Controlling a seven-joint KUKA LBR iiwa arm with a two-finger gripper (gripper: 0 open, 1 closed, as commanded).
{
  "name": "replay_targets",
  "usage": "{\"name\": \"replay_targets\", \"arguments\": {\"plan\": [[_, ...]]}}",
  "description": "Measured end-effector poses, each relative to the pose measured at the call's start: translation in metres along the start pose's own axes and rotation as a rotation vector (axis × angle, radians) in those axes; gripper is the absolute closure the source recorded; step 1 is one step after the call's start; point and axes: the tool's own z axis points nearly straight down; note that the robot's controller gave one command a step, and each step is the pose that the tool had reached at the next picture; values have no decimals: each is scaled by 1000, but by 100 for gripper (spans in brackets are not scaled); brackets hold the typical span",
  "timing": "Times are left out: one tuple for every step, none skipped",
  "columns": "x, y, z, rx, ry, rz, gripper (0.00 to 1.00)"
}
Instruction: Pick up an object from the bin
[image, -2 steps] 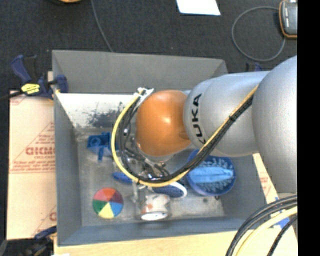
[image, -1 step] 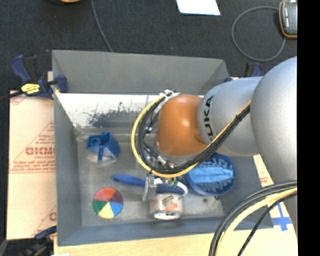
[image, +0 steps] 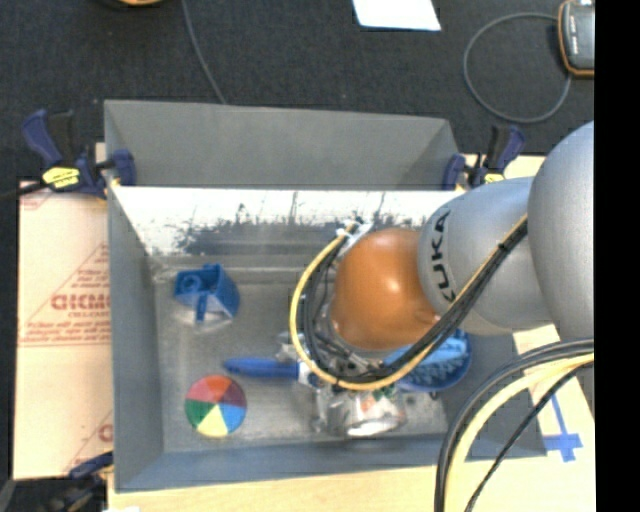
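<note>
Robotics lab, no doubt about it: a big grey industrial arm (image: 500, 260) reaches in from the right, KUKA lettering (image: 441, 262) plain on its casing. There's an orange cover (image: 380, 290) at the wrist, with yellow and black cables (image: 310, 290) looped round it. Below sits a grey metal bin (image: 270, 140) with sloped walls, holding a few test pieces: a colour-wheel disc (image: 216, 405) near left, a blue plastic part (image: 205, 292) beyond it. On the far side, a dark surface (image: 300, 50) carries a thin cable loop (image: 515, 70) and a white sheet (image: 397, 13).
</note>
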Motion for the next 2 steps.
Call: {"name": "replay_targets", "arguments": {"plan": [[-26,-28,-1,2,1,479,100],[-26,-28,-1,2,1,480,100]]}}
